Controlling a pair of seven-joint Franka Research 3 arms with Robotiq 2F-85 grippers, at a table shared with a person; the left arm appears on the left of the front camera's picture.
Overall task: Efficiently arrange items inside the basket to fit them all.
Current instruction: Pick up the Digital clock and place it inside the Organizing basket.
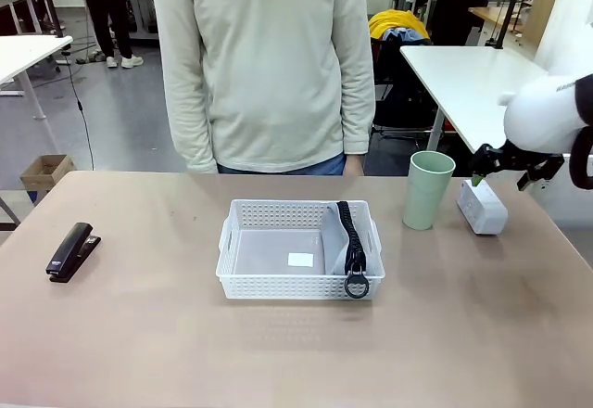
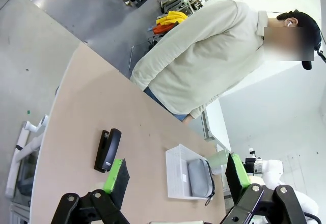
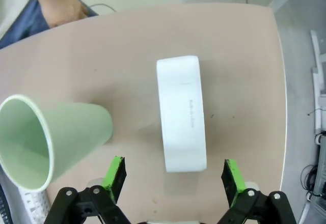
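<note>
Right wrist view: our right pincer [image 3: 174, 177], pads [image 3: 116, 175] apart, hangs above the small white rectangular box [image 3: 181, 119] at the far right of the beige surface [image 3: 244, 56], outside the white perforated plastic basket [image 1: 296, 287]; its long axis runs between our pads, long sides facing them.

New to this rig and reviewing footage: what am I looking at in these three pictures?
Two white robot arms share a table with a person standing opposite. The front picture comes from a fixed camera on the robot's side. The other two come from cameras on each wrist, looking along that arm's fingers. On the table are a white basket with a grey pouch at its right end, a black stapler far left, and an upright green cup beside a small white box. The right arm's fingers are open over the box. The left arm's fingers are open, high above the table. Nothing is held.
</note>
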